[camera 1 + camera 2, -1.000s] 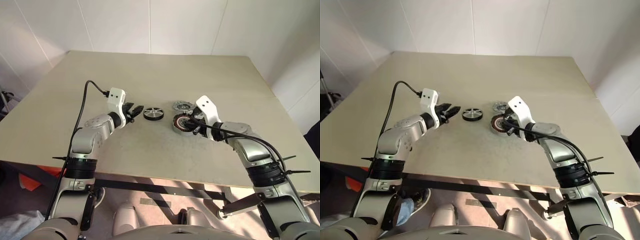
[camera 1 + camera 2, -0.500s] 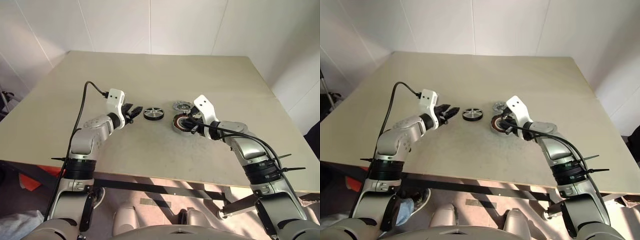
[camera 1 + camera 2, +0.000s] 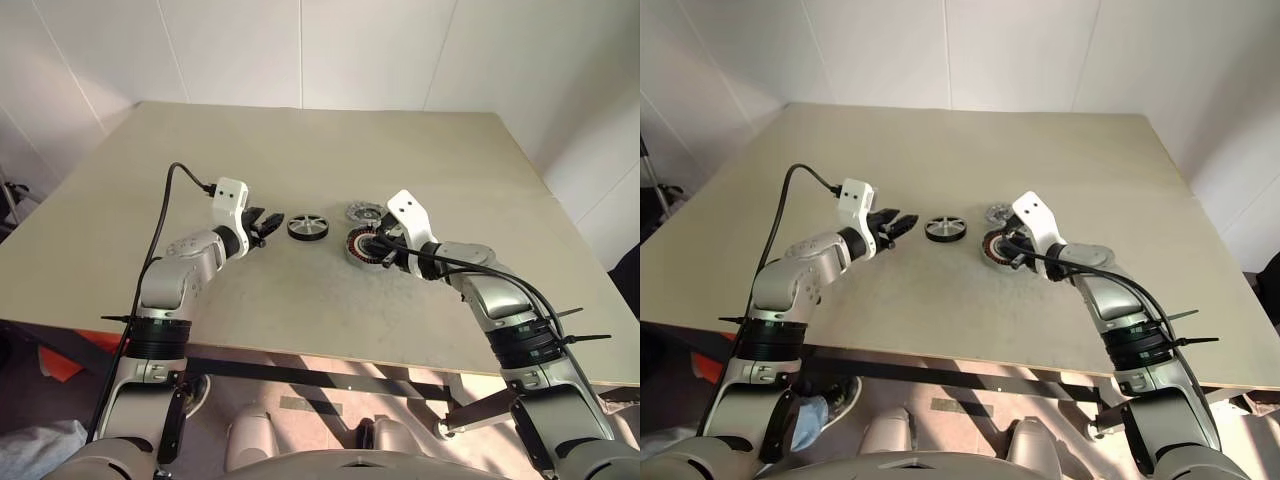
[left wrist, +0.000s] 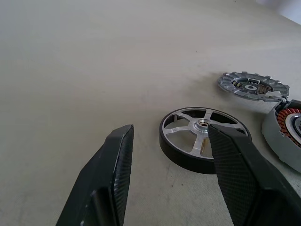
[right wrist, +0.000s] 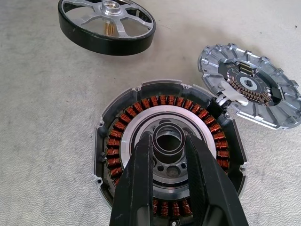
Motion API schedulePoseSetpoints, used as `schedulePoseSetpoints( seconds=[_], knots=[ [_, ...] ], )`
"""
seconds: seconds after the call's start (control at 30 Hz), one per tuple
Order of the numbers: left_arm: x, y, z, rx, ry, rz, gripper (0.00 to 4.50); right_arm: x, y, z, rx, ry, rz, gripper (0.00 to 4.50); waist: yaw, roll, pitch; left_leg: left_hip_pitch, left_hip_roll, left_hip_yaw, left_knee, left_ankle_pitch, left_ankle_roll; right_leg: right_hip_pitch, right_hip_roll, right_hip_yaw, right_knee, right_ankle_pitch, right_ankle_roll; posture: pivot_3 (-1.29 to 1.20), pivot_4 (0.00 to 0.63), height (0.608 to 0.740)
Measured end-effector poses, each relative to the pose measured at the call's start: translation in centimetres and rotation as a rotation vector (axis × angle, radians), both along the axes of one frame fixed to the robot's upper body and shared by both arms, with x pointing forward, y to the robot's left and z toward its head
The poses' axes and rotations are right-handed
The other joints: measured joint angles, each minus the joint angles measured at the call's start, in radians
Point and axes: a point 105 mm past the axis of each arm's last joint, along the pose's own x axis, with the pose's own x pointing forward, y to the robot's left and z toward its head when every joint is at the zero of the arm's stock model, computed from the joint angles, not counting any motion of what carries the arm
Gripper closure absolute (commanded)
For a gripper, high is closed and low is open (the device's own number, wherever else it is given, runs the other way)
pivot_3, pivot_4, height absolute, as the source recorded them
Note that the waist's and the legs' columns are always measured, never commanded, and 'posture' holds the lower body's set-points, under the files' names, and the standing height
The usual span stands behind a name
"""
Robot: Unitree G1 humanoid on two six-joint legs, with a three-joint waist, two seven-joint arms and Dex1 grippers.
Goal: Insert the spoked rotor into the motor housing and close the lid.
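The spoked rotor [image 3: 307,226], black-rimmed with silver spokes, lies flat on the table. My left gripper [image 3: 270,222] hovers just left of it, open and empty, and its fingers [image 4: 113,160] frame the rotor [image 4: 204,139]. The motor housing [image 5: 117,136], with its ring of copper coils facing up, rests to the rotor's right. My right gripper [image 5: 168,141] reaches over the housing's centre, shut on a small metal ring [image 5: 167,134] there. The ribbed grey lid [image 5: 249,84] lies on the table just behind the housing [image 3: 365,246], touching its rim.
The beige table [image 3: 300,140] stretches wide behind and to both sides of the parts. Its front edge [image 3: 300,352] runs close below my arms. White walls stand behind the table.
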Motion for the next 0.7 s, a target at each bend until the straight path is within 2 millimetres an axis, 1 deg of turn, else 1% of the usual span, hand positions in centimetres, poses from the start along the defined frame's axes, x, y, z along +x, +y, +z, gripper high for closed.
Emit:
schedulePoseSetpoints(
  seconds=[0.7],
  knots=[
    [-0.09, -0.36, -0.17, 0.009, 0.004, -0.016, 1.83, -0.20, -0.21, 0.08, -0.009, -0.007, -0.003, 3.83, 0.000, 0.000, 0.000, 0.000, 0.000, 0.000, 0.000, 0.000, 0.000, 0.000, 0.000, 0.000, 0.000, 0.000, 0.000, 0.00, 0.000, 0.740]
  ],
)
